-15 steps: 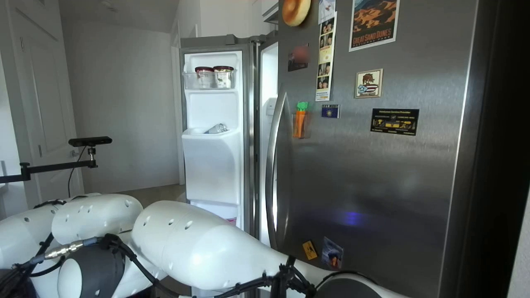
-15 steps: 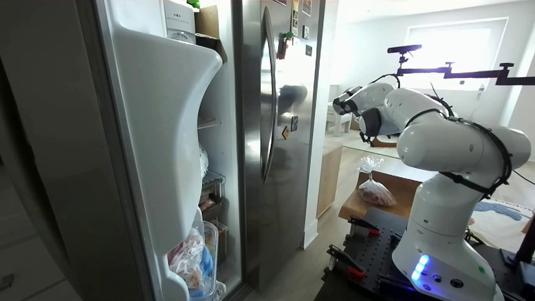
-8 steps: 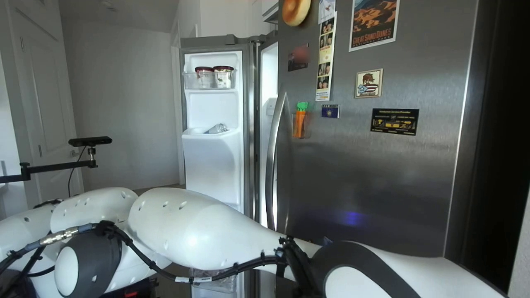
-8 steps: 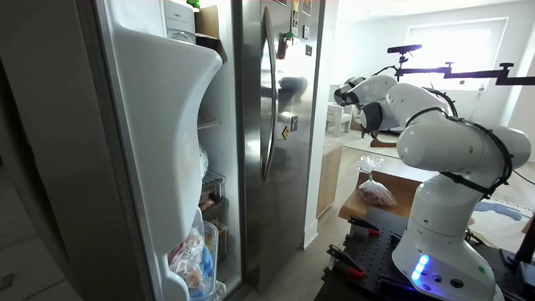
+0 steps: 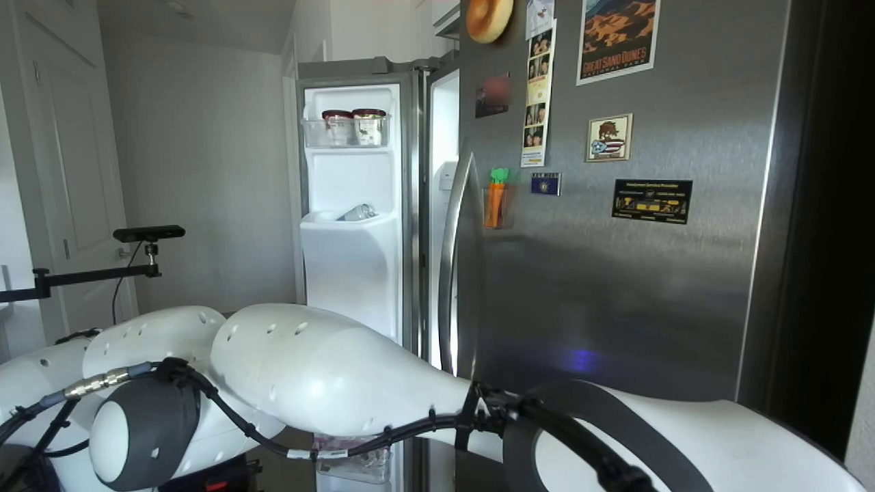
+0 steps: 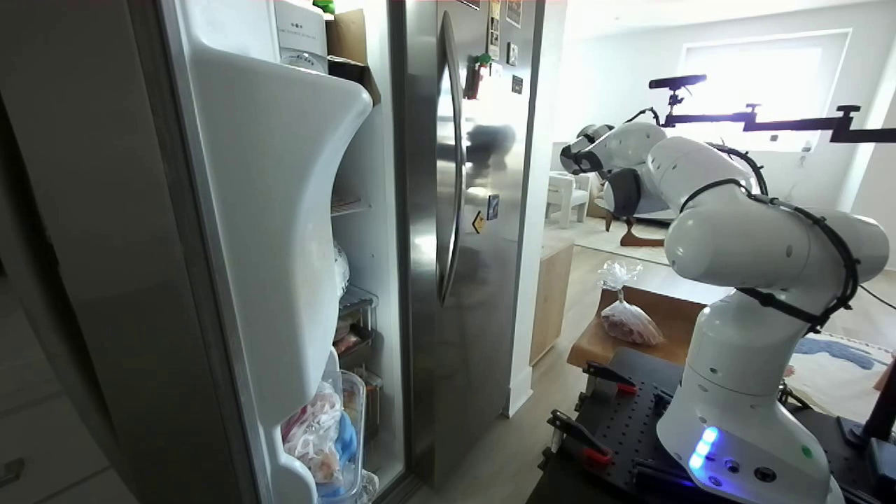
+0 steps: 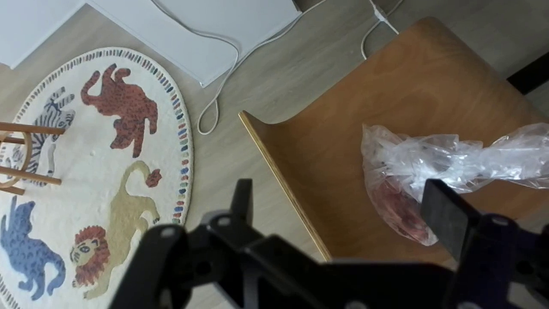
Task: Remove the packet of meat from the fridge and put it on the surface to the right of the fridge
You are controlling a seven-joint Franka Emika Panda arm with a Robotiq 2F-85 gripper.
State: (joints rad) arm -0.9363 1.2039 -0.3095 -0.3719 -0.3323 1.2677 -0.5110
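Note:
The packet of meat (image 6: 630, 323) is a clear knotted bag with pinkish meat. It lies on a curved brown wooden surface (image 6: 679, 311) to the right of the fridge (image 6: 476, 315), with its gathered top standing up. In the wrist view the packet (image 7: 396, 201) lies on the brown wood (image 7: 326, 141), partly hidden behind a finger. My gripper (image 7: 339, 183) is open and empty, above and apart from the packet. The fridge (image 5: 615, 287) also shows with its freezer-side door open. The gripper is not discernible in the exterior views.
A black mounting table (image 6: 630, 420) with clamps (image 6: 581, 434) adjoins the brown surface. A camera on a boom (image 6: 756, 126) stands near the arm. A round animal rug (image 7: 98, 171), white cables (image 7: 218, 94) and a small wooden stool (image 7: 25, 159) are on the floor side.
The arm has risen and its wrist has moved up in both exterior views. The packet has stayed in place on the brown surface.

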